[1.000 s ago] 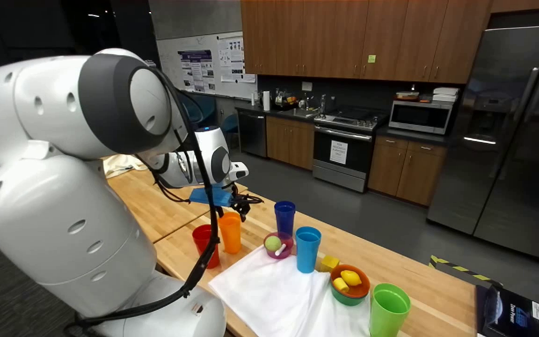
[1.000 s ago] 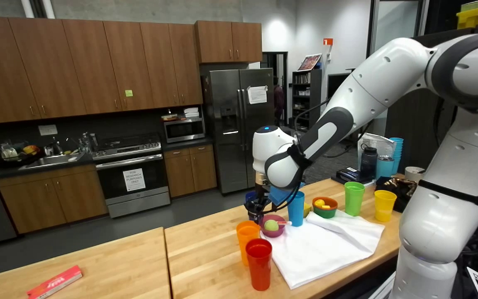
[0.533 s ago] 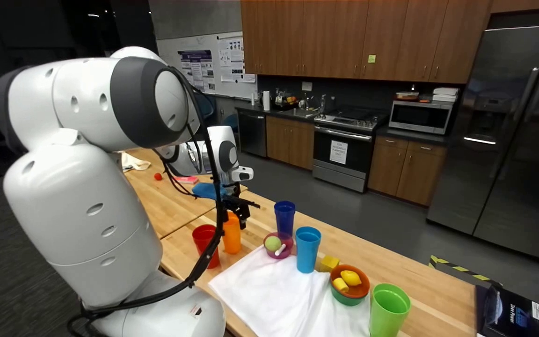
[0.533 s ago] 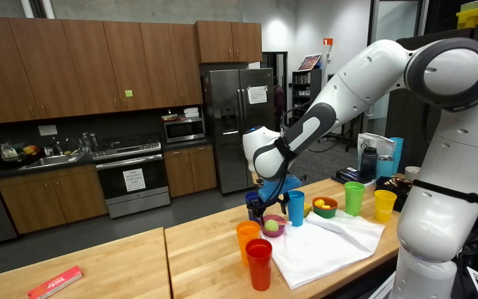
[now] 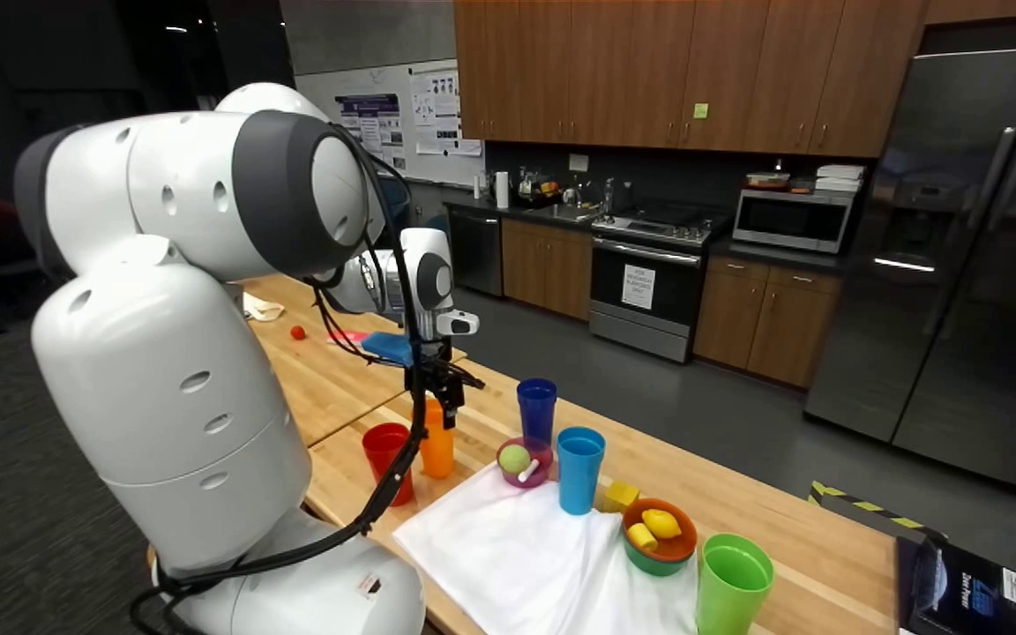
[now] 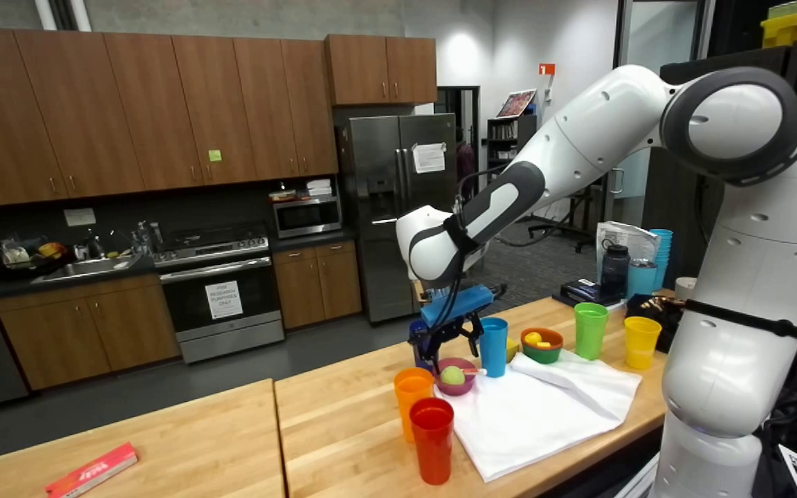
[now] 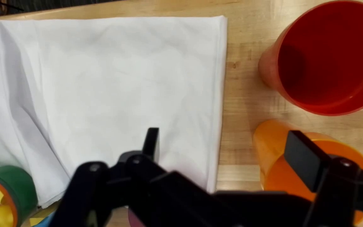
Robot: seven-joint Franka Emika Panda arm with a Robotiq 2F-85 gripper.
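My gripper is open and empty, with its two fingers wide apart. It hangs above the wooden table, and in an exterior view it is near the purple bowl. In the wrist view one finger overlies the white cloth, and the other finger overlies the orange cup. I cannot tell any contact. The red cup stands upright beside the orange one. The purple bowl holds a pale green ball and a white-handled item. A dark blue cup stands behind it.
A light blue cup, yellow block, green bowl with yellow pieces and green cup line the cloth. A yellow cup stands farther along. A pink box and a red ball lie on the adjoining table.
The arm has swung, and the gripper's blue-covered wrist has turned, so both fingers show more clearly in an exterior view. The cups, bowls and cloth have not moved.
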